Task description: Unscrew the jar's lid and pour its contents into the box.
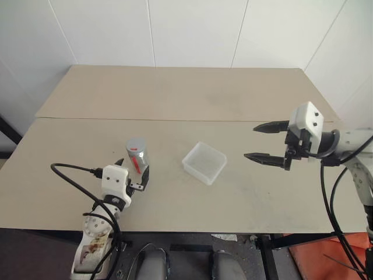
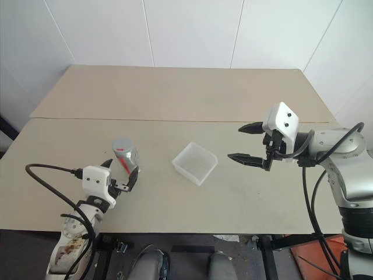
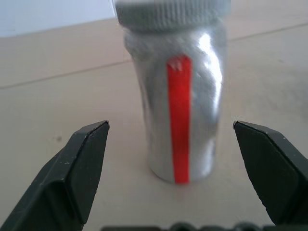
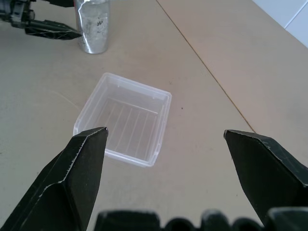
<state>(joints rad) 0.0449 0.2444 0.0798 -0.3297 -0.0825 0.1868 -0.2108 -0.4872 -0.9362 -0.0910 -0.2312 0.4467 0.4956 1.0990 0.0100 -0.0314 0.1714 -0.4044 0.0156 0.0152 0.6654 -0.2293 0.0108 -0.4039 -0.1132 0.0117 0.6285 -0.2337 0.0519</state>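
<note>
Grey-lidded jar (image 1: 137, 155) upright — left gripper (image 1: 133, 170) spread around it.

I'm working in what looks like a bare robotics test room, not a home or kitchen. Two plain beige tabletop (image 1: 175, 93) slabs sit pushed together against white panelled walls (image 1: 192, 29), and loose black cables (image 1: 332, 204) trail off the arms, with a reddish-orange floor patch (image 1: 326, 256) below the near edge.

Bright, even light; left wrist view blurred.
</note>
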